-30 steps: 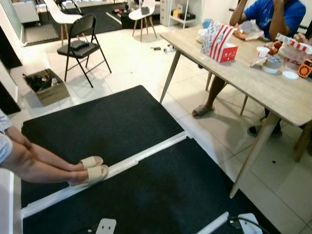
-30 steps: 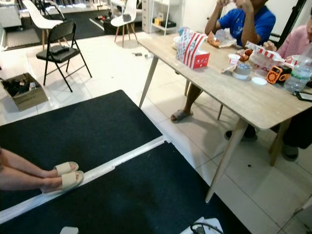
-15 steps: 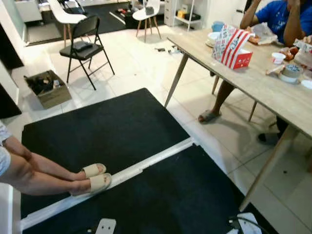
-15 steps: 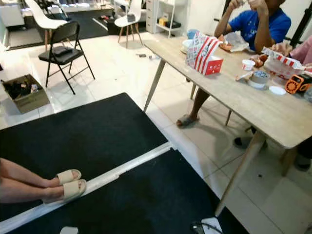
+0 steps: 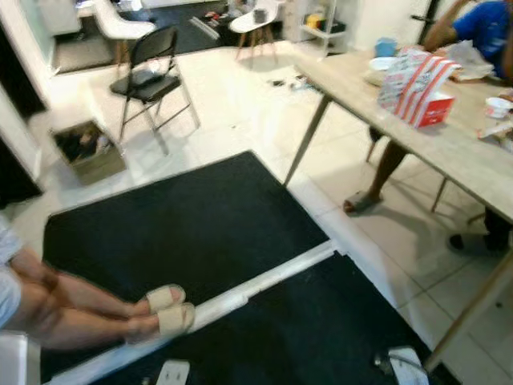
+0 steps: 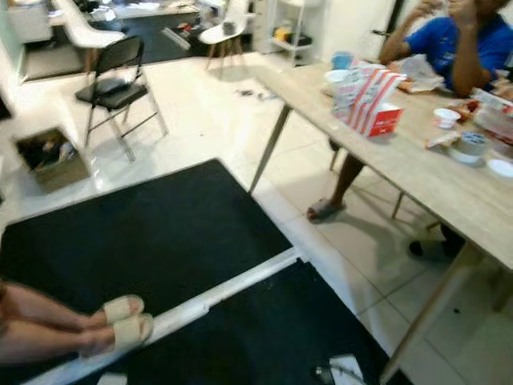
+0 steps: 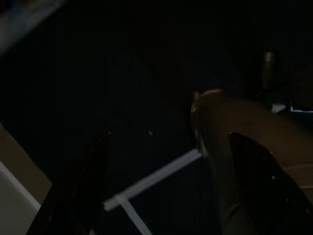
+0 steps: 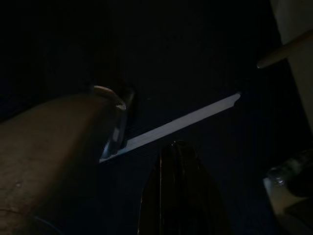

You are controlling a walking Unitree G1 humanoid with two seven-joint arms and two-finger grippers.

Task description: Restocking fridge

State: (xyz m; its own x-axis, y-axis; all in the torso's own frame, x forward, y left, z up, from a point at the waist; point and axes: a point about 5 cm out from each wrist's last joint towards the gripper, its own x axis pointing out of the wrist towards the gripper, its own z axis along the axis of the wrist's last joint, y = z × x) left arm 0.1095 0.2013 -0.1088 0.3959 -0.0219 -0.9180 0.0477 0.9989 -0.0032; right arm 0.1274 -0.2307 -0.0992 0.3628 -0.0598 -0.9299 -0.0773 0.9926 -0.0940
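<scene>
Black mats (image 5: 184, 216) split by a white strip (image 5: 272, 277) lie ahead with a table (image 6: 417, 172) to the right and no fridge visible (so neither arm is nearer); both arms are moving, finger spacing indeterminate in the dark wrist views.

Mat (image 5: 192, 216) ahead; table (image 5: 449, 144) right; chair (image 5: 152, 80), perhaps box (image 5: 84, 148), behind.

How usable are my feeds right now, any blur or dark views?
Both eye views are softly motion-blurred, though the black mat, wooden table and folding chair stay readable. Both wrist views are very dark; a white floor strip stands out.
</scene>
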